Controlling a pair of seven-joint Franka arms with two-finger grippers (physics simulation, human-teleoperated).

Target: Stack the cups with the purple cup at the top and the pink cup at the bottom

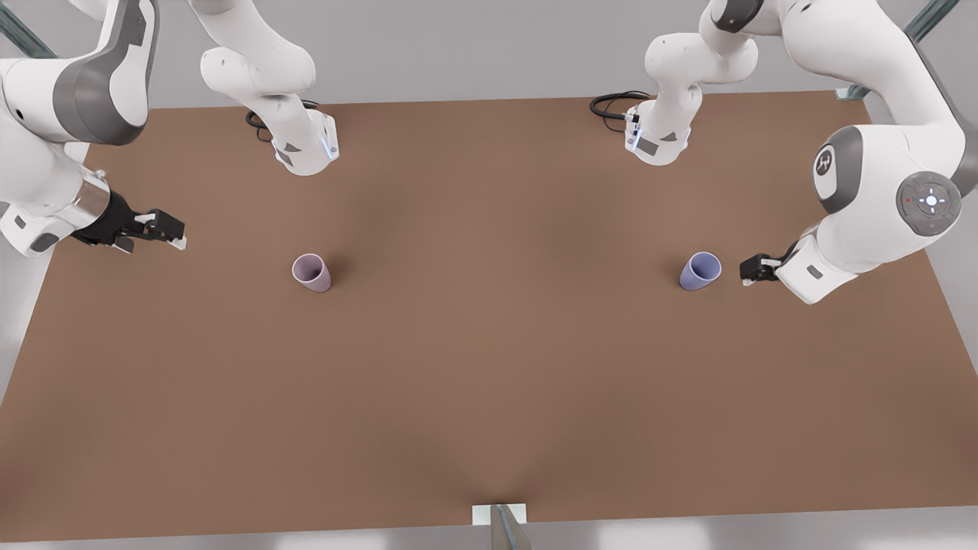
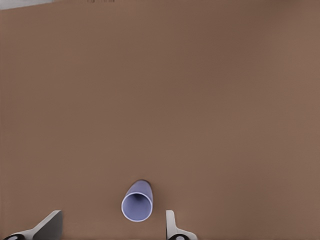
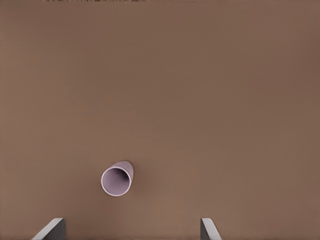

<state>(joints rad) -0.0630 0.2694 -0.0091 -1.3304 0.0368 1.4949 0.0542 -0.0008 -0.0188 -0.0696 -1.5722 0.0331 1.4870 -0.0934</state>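
While both cups stand upright and well apart on the brown tabletop (image 1: 489, 367), I have neither one in hand. My left gripper (image 1: 752, 269) sits just beside the purple cup (image 1: 700, 271), on the front view's right. From the left wrist camera, that purple cup (image 2: 137, 205) lies ahead of the fingers (image 2: 171, 227) and roughly in line with the gap between them, nearer to one finger than to the other. Those fingers are spread wide apart, wider than the cup, and hold nothing.

My right gripper (image 1: 162, 229) hangs at the front view's left, over the tabletop's edge, clear of the pink cup (image 1: 312, 272) by a fair stretch. From the right wrist camera the pink cup (image 3: 117, 180) stands out in front of the fingers (image 3: 209, 230), closer to the middle of the gap than to either finger. These fingers are also spread wide and empty.

Each cup shows its open mouth to the cameras, and neither touches a finger
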